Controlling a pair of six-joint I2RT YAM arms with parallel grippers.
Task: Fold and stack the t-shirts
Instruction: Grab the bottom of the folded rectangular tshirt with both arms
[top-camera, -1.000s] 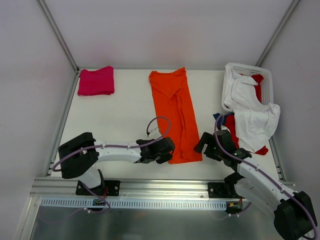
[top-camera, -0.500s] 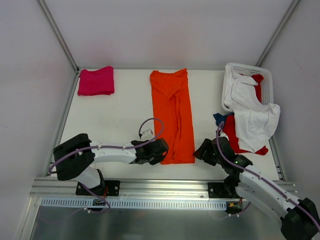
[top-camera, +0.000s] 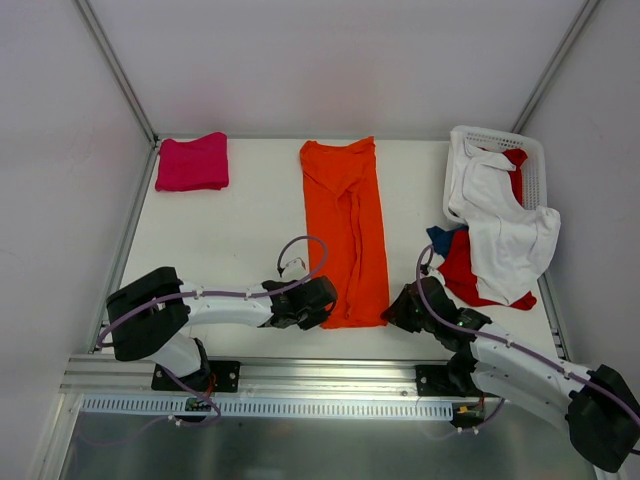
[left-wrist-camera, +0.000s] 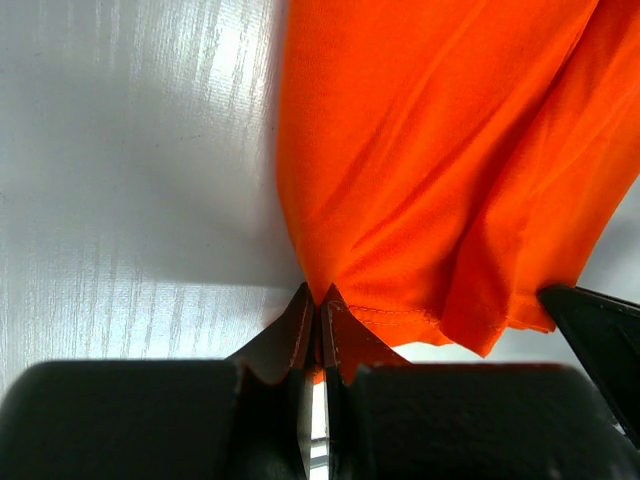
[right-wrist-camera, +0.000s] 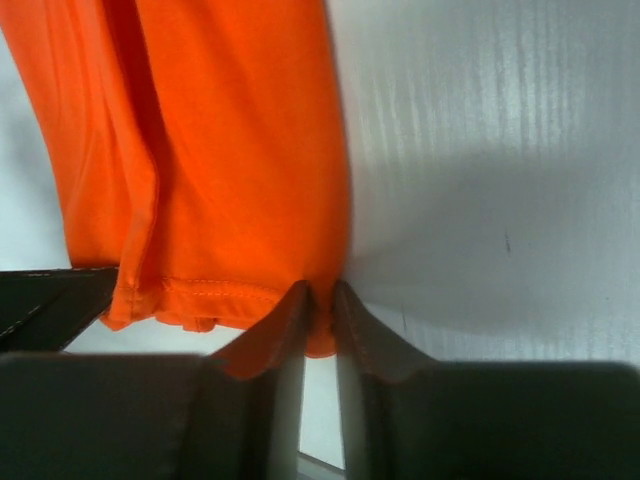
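Note:
The bright orange t-shirt (top-camera: 345, 230) lies lengthwise down the middle of the table, folded into a long narrow strip. My left gripper (top-camera: 327, 302) is shut on its near left hem corner; the left wrist view shows the fingers (left-wrist-camera: 318, 296) pinching the orange cloth (left-wrist-camera: 430, 150). My right gripper (top-camera: 392, 311) sits at the near right corner. In the right wrist view its jaws (right-wrist-camera: 320, 291) are closed on the orange hem (right-wrist-camera: 220, 150). A magenta-pink t-shirt (top-camera: 192, 161) lies folded at the far left.
A white slotted basket (top-camera: 495, 137) stands at the far right. A white t-shirt (top-camera: 505, 225) spills out of it over a red one (top-camera: 462, 272) and a dark blue one (top-camera: 438, 238), close behind my right arm.
My right gripper has slid left to the orange t-shirt's near right corner and closed on the hem. The left gripper keeps its pinch, and the strip has straightened slightly.

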